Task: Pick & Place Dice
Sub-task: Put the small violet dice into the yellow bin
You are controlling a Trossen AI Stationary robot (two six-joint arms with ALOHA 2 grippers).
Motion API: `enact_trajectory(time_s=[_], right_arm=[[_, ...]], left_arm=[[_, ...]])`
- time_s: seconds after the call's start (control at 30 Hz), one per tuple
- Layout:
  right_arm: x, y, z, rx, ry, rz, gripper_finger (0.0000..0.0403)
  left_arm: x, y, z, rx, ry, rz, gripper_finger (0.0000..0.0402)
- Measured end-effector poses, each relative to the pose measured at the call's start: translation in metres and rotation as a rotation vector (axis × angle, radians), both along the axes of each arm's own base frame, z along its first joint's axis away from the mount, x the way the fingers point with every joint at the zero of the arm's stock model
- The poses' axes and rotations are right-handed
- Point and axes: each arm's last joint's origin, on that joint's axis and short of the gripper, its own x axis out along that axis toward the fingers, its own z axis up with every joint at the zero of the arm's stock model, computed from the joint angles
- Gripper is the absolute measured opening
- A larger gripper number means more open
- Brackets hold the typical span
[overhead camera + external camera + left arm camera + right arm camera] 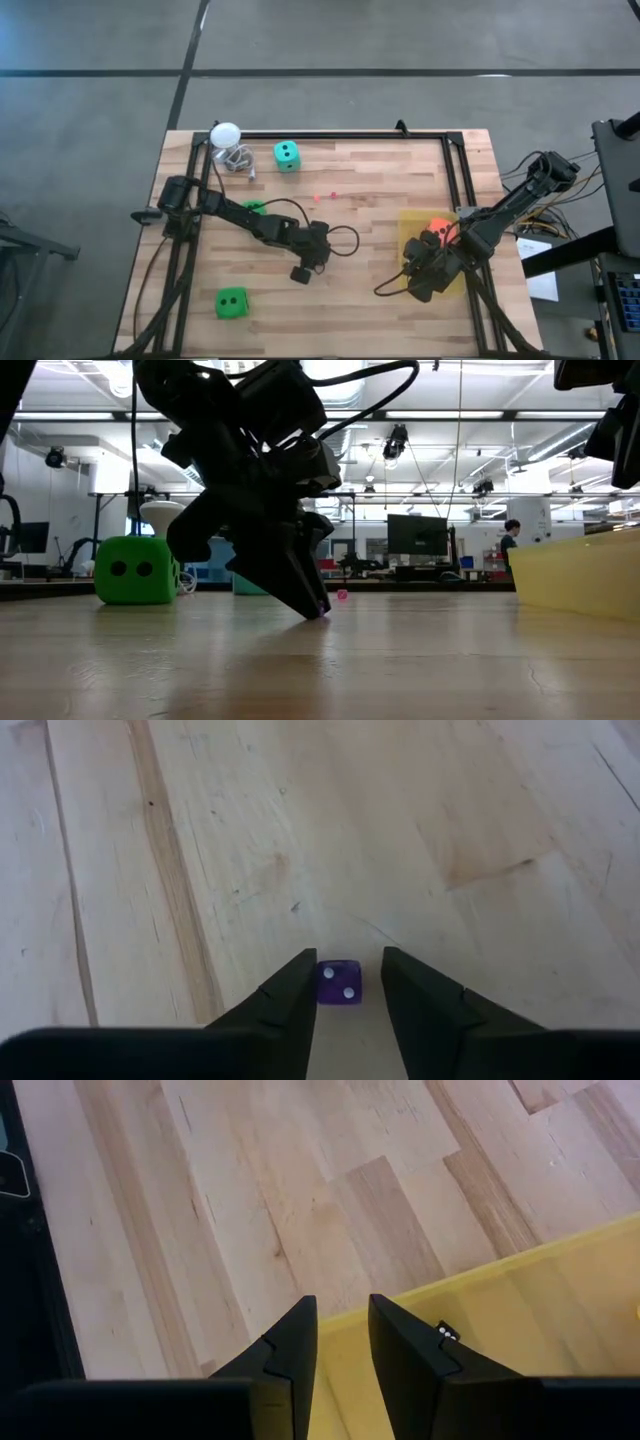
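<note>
Between my left gripper's [345, 982] two dark fingers, spread a little, sits a tiny purple die [338, 983] with white pips on the wooden table [420, 810]; I cannot tell whether the fingers touch it. From overhead this small die is hidden under the gripper near the frame's centre. I count three soft dice at least partly in sight there: a teal die [287, 154] toward the upper middle, a bright green die [231, 303] at lower left, and a second green die [255, 207] mostly covered by the left arm. An orange-red die [436, 224] lies in the yellow tray [410, 228] at the right, partly masked by my right gripper [342, 1342], whose fingers are slightly apart over the tray's rim. A white ball [225, 133] rests at the table's upper left corner. Two tiny pink specks [333, 196] lie mid-table, too small to identify.
</note>
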Motion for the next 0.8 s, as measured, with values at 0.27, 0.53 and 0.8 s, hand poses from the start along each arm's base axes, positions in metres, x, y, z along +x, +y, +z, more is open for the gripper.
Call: enact_trajectory(time_s=[0.27,0.53,0.8], right_arm=[[0.0022,0.0018,0.0014,0.015,-0.026,0.009,0.0089],[0.0037,0.003,0.0026,-0.011,-0.051,0.071,0.0088],[0.005,0.0031,0.0034,-0.048,-0.079,0.1,0.008]], left_arm=[[-0.0009,0.0,-0.0004,-0.001,0.011,-0.001,0.0078],[-0.0014,0.0001,-0.0007,-0.04,0.03,0.062,0.0048],[0.0009,-0.0008,0.0032,-0.11,0.045,0.135,0.0048]])
